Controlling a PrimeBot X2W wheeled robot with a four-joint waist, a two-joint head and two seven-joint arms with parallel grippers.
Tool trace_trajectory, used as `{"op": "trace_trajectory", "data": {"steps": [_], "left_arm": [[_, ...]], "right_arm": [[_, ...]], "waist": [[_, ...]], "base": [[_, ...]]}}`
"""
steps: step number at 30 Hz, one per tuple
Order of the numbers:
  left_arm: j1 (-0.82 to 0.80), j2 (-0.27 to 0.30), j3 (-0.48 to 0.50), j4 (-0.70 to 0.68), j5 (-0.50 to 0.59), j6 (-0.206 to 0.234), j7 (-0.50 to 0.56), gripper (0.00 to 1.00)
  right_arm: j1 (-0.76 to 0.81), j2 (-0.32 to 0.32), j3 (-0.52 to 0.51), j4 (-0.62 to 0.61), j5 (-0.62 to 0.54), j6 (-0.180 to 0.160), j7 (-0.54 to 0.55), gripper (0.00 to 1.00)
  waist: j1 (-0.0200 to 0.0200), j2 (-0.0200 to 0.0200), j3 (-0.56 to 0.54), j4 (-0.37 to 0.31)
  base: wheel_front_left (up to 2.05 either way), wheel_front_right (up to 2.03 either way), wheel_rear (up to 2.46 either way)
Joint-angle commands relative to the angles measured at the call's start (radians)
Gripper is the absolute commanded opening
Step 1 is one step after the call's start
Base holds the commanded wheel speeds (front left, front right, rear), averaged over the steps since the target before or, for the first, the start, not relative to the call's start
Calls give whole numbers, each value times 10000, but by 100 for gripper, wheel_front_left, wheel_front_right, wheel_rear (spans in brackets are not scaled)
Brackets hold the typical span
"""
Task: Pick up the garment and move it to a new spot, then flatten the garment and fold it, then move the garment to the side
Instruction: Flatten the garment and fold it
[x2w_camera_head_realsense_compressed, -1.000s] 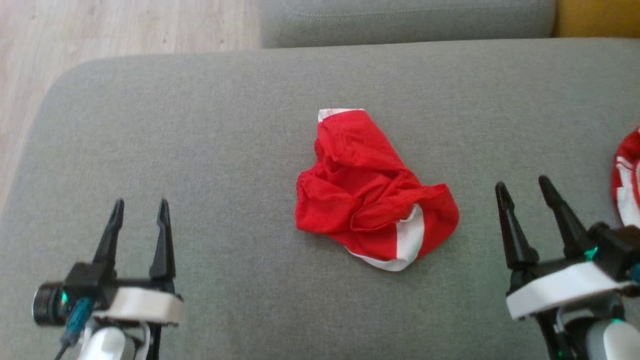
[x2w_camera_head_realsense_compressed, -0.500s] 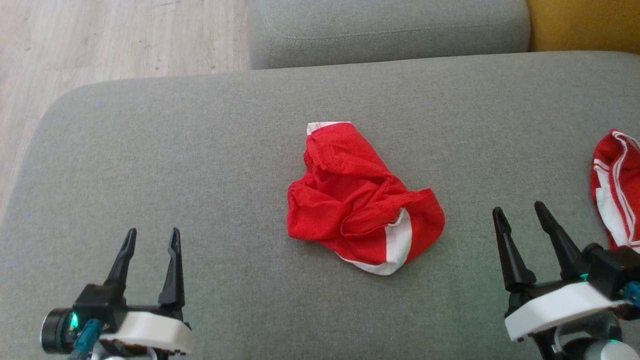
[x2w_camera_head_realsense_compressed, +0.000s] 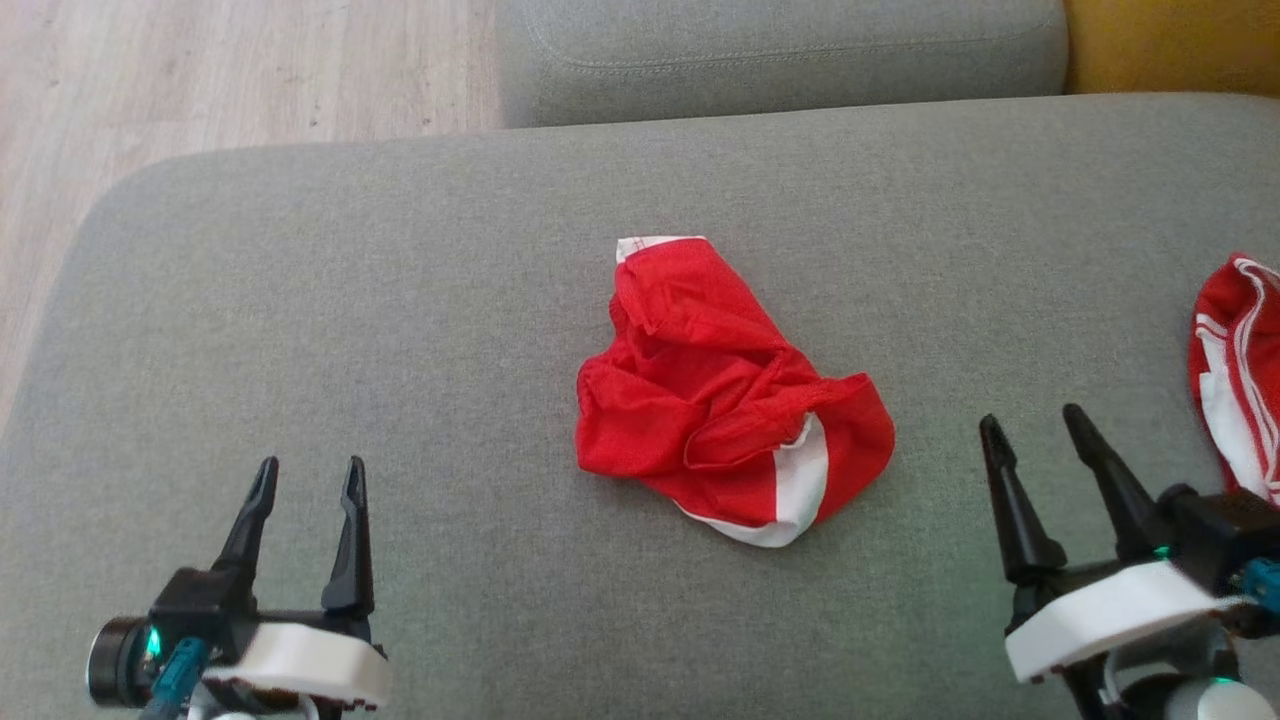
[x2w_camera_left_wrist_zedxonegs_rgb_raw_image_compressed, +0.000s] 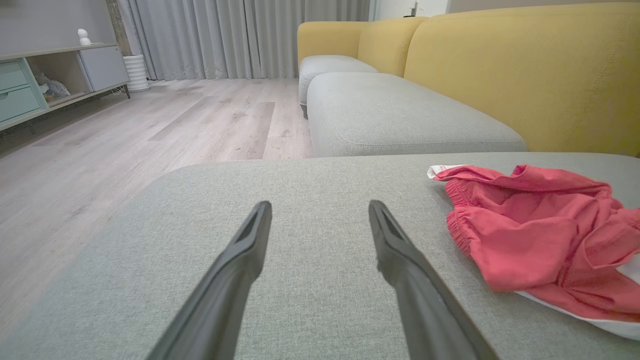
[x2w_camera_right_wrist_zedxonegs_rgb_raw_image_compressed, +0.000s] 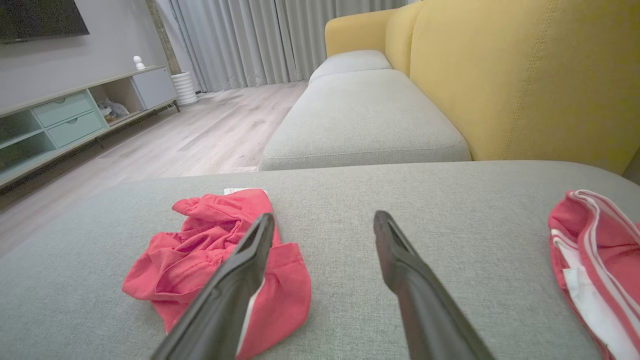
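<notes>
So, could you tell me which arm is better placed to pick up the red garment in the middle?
Right, probably: the right gripper, open, sits much nearer the red garment than the left gripper, also open; in the right wrist view the cloth lies close by one finger.

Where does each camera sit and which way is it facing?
Head view: on the head, looking down at the grey cushion and crumpled red garment; left gripper and right gripper show at bottom, both open.
Left wrist view: on the left wrist, looking low along the left fingers across the cushion toward the yellow sofa back; garment at right.
Right wrist view: on the right wrist, same heading along the right fingers; garment at left, second red-and-white garment at right.
Shared: all three see the crumpled garment.
</notes>
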Motion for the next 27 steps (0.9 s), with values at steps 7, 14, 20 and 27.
{"op": "trace_trajectory", "data": {"steps": [7,14,20,27], "left_arm": [[-748,151,301,-398,34,116,-61,100],[-1355,15,139,-117,134,17,-255,100],[-1760,-115,16,77,331,98,-483,100],[-1960,-235,57,202,409,294,-776,100]], "right_arm": [[-887,-846,1597,207,57,-7,556,100],[-2318,-1942,3646,1415,273,-7,952,100],[-3474,-2639,4836,2638,353,-7,1000,100],[-4445,-3072,5876,3724,381,-7,1117,100]], "waist": [[0,-1,301,55],[0,-1,892,277],[0,-1,1275,579],[0,-1,1563,800]], "base": [[0,0,0],[0,0,0],[0,0,0],[0,0,0]]}}
